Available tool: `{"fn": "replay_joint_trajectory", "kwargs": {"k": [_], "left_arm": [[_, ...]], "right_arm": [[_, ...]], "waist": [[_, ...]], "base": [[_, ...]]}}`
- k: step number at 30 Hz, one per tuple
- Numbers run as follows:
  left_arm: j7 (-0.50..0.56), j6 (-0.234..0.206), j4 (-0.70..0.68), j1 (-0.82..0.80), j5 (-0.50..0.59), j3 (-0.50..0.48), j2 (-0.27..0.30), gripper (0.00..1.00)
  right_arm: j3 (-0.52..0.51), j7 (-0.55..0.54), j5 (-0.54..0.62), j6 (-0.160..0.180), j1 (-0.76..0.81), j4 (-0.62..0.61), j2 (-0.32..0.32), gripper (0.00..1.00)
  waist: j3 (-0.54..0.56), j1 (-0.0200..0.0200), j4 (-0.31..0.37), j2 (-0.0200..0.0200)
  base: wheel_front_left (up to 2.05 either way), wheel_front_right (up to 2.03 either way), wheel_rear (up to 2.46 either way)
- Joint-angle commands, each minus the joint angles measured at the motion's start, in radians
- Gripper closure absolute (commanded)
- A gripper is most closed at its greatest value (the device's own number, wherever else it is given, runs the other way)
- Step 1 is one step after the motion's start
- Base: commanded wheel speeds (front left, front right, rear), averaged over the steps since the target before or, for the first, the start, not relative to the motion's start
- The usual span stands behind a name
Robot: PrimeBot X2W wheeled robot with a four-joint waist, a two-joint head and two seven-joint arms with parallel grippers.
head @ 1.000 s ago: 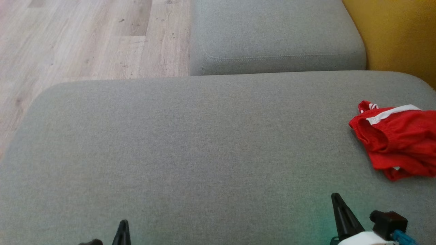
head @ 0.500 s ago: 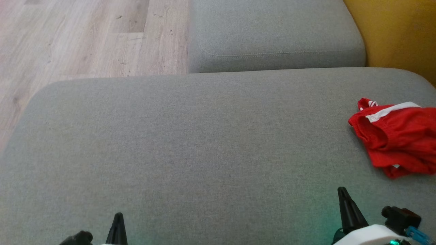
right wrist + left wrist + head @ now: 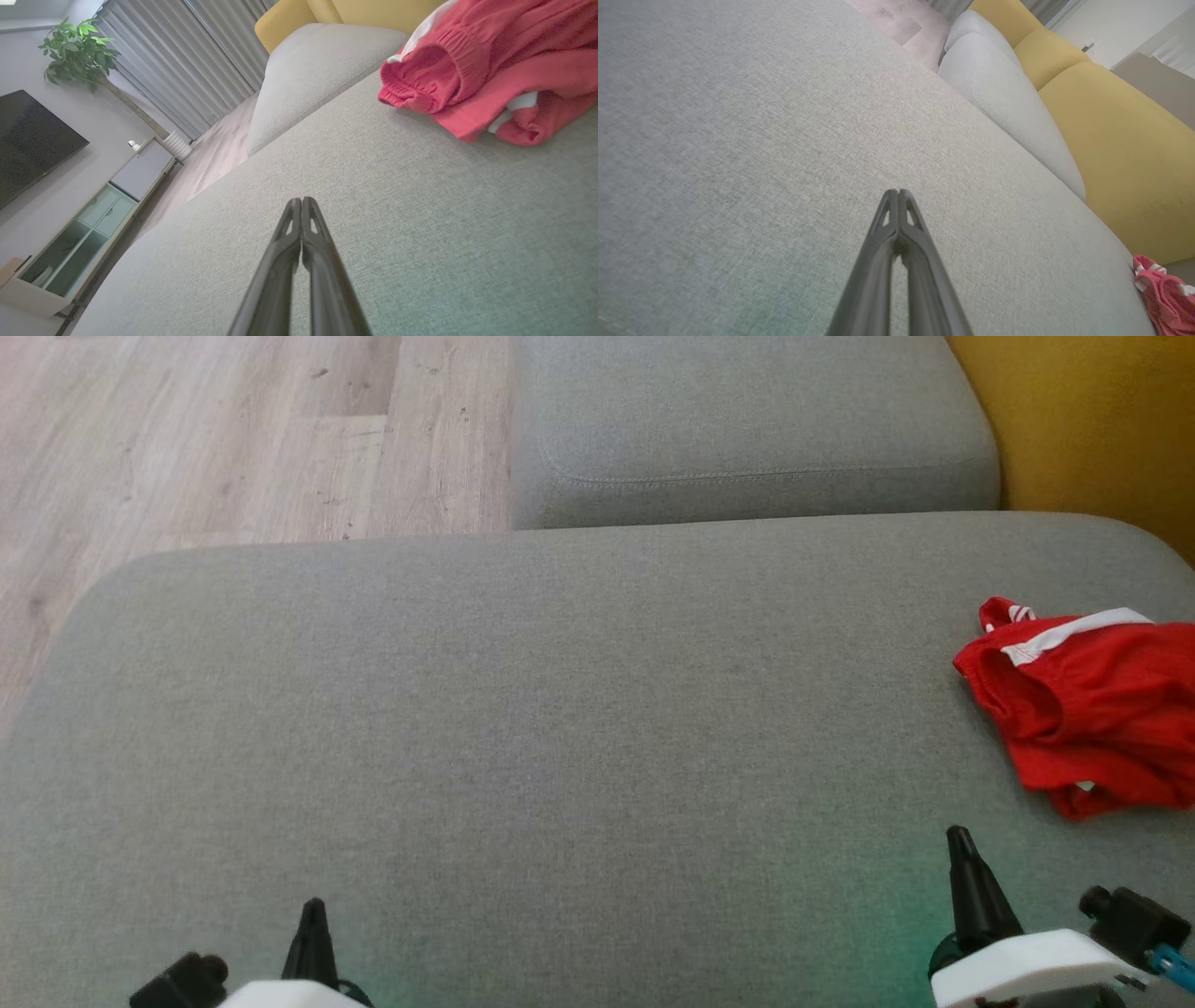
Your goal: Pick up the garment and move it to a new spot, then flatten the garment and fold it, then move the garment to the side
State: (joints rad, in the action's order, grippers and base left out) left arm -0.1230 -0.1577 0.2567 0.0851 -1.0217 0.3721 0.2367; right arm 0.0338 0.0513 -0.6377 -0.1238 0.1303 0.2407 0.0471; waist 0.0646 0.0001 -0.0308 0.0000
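Garment (image 3: pixel 1083 709) (red, crumpled) on grey cushion (image 3: pixel 560 709) | yellow sofa (image 3: pixel 1074 420) beyond | left claw (image 3: pixel 899 191), right claw (image 3: pixel 301 199): closed, empty

One garment (image 3: pixel 1083 709); two grey cushions (image 3: pixel 560 728) (image 3: pixel 747 420); one plant (image 3: pixel 77 51); one television (image 3: pixel 28 140).

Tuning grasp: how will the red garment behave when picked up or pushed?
Probably floppy: the red garment lies crumpled in soft folds, so it should sag from one pinch. Likely light: the fabric looks thin. Pushed, it would probably bunch rather than slide on the textured grey cushion.
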Motion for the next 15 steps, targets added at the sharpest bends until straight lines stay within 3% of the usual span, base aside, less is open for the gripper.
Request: {"fn": "replay_joint_trajectory", "kwargs": {"k": [1,15], "left_arm": [[0.007,0.008,-0.024,-0.055,-0.017,-0.041,-0.001,1.0],[0.044,0.056,-0.022,-0.078,-0.116,-0.115,-0.031,1.0]], "right_arm": [[0.001,-0.005,-0.031,-0.003,-0.058,-0.027,0.02,1.0],[-0.016,-0.026,-0.199,-0.003,-0.088,-0.022,0.023,1.0]], "waist": [[-0.001,-0.0001,0.0,0.0],[-0.012,-0.0001,0.006,0.0]], "base": [[0.0,0.0,0.0],[0.0,0.0,0.0]]}}
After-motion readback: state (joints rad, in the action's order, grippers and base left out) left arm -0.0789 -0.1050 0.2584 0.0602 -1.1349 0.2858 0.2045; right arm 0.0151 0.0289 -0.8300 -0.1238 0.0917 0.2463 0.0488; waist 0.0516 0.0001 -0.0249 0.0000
